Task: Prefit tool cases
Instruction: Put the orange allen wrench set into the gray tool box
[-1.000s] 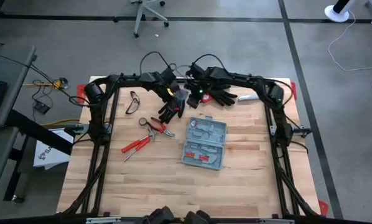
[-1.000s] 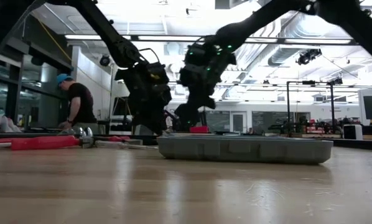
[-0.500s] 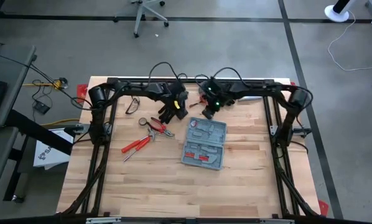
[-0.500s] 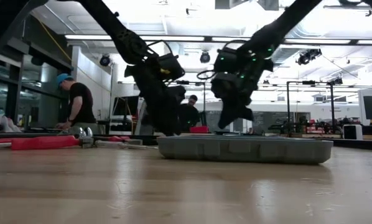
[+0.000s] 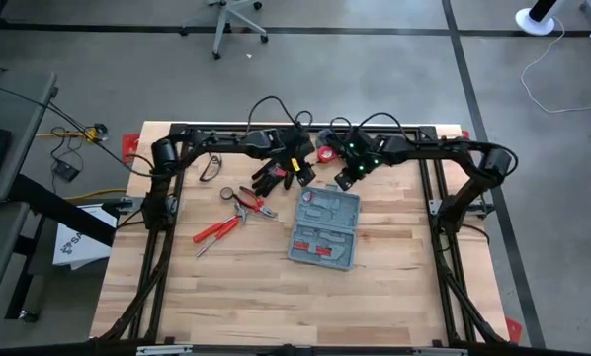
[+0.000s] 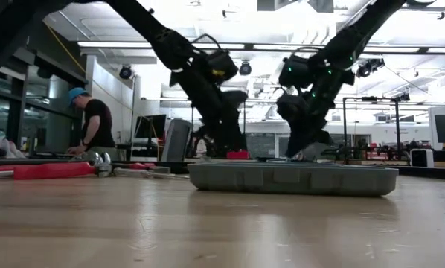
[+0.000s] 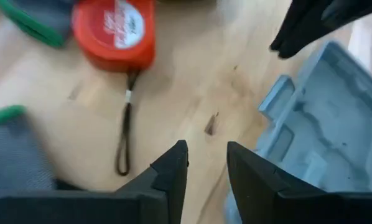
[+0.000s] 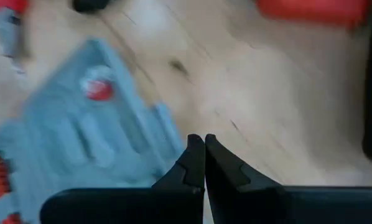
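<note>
Left claw (image 7: 206, 163) slightly spread, empty, just beside the open tool case (image 5: 324, 227) near the counter's (image 5: 394, 287) far edge; right claw (image 8: 204, 155) pressed together, empty, by the case's far corner.

- Grey concrete floor (image 5: 355, 69) around the wooden table (image 5: 276, 287), crossed by dark lines.
- An office chair (image 5: 234, 18) stands behind the table.
- A person (image 6: 92, 123) bends at a bench.
- Bright ceiling lights (image 6: 133, 45), ducts overhead.
</note>
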Robot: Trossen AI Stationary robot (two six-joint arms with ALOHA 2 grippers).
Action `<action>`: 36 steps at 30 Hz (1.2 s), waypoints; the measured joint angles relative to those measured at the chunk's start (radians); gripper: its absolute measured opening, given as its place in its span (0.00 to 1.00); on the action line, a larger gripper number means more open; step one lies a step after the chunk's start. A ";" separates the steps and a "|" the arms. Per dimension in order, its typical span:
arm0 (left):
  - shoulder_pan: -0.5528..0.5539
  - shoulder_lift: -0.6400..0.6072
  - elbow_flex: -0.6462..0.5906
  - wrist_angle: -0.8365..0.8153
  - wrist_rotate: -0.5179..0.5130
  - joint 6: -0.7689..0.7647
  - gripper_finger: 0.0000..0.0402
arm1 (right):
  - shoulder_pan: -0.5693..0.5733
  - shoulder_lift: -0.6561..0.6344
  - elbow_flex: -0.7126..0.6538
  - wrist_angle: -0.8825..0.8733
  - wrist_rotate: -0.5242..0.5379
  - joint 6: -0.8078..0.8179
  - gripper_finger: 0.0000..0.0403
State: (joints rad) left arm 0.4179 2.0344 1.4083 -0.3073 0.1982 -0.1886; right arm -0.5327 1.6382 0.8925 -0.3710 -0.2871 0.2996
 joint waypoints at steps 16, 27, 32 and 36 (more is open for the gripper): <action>-0.068 0.092 0.085 -0.277 0.224 0.018 0.18 | 0.169 0.006 -0.099 0.083 -0.106 0.095 0.00; -0.005 -0.031 0.086 -0.322 0.134 0.044 0.12 | 0.079 0.006 0.002 0.084 -0.077 0.038 0.00; 0.066 -0.061 0.079 -0.368 0.124 0.061 0.12 | 0.052 0.036 0.124 0.047 -0.081 -0.040 0.00; 0.128 -0.070 0.027 -0.388 0.166 0.057 0.12 | 0.056 0.141 0.268 -0.040 -0.092 -0.120 0.00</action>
State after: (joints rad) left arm 0.5463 1.9640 1.4354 -0.6951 0.3641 -0.1318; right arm -0.4763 1.7797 1.1609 -0.4111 -0.3790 0.1796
